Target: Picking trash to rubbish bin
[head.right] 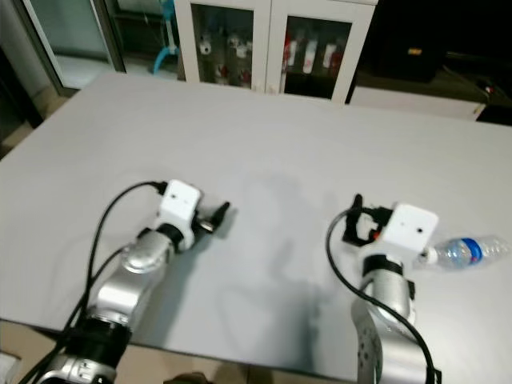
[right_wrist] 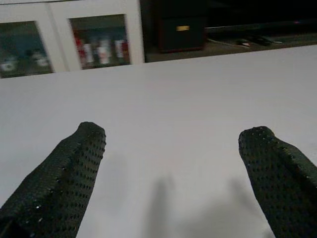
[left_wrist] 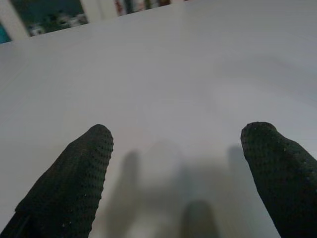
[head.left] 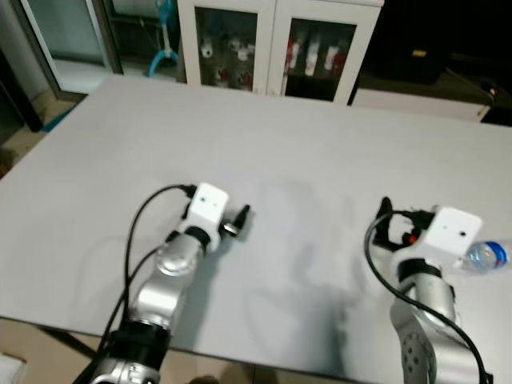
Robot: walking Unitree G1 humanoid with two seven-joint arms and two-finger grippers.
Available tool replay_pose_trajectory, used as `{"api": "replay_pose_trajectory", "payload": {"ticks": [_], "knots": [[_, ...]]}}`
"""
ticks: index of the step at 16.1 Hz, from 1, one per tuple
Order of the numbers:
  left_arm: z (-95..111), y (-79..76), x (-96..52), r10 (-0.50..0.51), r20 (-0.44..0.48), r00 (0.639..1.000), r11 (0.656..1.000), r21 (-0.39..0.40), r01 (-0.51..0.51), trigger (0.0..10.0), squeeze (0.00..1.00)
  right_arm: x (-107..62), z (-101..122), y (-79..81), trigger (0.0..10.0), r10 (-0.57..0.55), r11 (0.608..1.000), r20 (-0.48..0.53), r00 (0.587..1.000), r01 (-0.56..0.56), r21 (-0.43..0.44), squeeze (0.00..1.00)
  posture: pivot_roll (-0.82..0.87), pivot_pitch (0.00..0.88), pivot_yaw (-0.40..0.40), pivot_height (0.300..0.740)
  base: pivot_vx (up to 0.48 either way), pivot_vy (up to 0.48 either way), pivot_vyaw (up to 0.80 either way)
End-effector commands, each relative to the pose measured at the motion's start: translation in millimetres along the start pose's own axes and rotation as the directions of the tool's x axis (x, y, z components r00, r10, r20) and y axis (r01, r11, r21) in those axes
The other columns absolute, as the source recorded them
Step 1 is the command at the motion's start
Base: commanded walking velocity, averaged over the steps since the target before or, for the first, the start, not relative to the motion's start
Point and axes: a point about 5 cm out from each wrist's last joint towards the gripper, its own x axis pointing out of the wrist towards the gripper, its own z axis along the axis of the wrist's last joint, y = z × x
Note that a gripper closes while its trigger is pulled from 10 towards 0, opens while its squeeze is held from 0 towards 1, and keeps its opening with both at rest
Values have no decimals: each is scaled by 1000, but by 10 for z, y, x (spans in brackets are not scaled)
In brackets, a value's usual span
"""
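The left gripper [left_wrist: 176, 168], two long black fingers with a dotted rubber texture, stands spread wide with nothing between the fingers. It hovers low over the wide, pale grey table top [head.left: 264, 152], and its soft shadow falls on the surface just below. In the head views this gripper [head.left: 238, 222] sits at the end of a silver arm with a white, box-shaped wrist camera housing [head.left: 210, 202] and a black cable [head.left: 140, 220] looping up to it, over the near left part of the table.

The right gripper [right_wrist: 171, 171] is likewise spread wide and holds nothing, its two black textured fingers pointing across the bare table towards the far edge. In the head views it [head.right: 358, 225] is over the near right part of the table, its fingers small and partly hidden behind its own white wrist housing [head.right: 412, 226], with a spot of red on the wrist.

The task's thing, a clear plastic water bottle with a blue label [head.right: 466, 252], lies on its side on the table just to the right of the right wrist, near the table's right edge. It is beside the wrist, not between the fingers, and whether it touches the housing cannot be told.

Beyond the far edge of the table stands a white cabinet with glass doors [head.left: 276, 44], holding small red and white items too blurred to identify. To its right the room is dark.
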Motion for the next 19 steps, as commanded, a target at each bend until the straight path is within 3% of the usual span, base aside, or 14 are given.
{"api": "replay_pose_trajectory", "payload": {"ticks": [1, 5, 10, 12, 16, 19], "knots": [[53, -41, 14, -19, 15, 1000, 1000, 8, 19, 10000, 0, 12, -30, -50, 10000, -38, 999, -27, 999, 38, 1, 0, 185, 90, -48, 740, 0, 0, 0], [53, -29, 6, -22, 13, 1000, 1000, 15, 22, 10000, 0, 61, -39, -96, 10000, -102, 995, -41, 994, 103, 11, 0, 191, 92, -42, 740, 0, 0, 0], [31, -5, -26, -33, -3, 999, 999, 29, 33, 10000, 0, 257, -25, -52, 10000, -120, 990, -69, 990, 124, 64, 0, 208, 112, -22, 740, 0, 0, 0], [26, 16, -42, -37, -9, 999, 999, 37, 37, 10000, 0, 328, -35, -42, 10000, -136, 988, -78, 988, 141, 56, 0, 214, 122, -14, 740, 0, 0, 0], [9, 59, -92, -63, -31, 998, 996, 65, 65, 10000, 0, 473, 12, -121, 10000, -292, 956, -63, 955, 293, 19, 0, 231, 152, 17, 740, 0, 0, 0], [-3, 73, -104, -78, -45, 996, 994, 76, 81, 10000, 0, 520, 47, -66, 10000, -321, 947, -34, 946, 321, 5, 0, 236, 157, 26, 740, 0, 0, 0]]}}
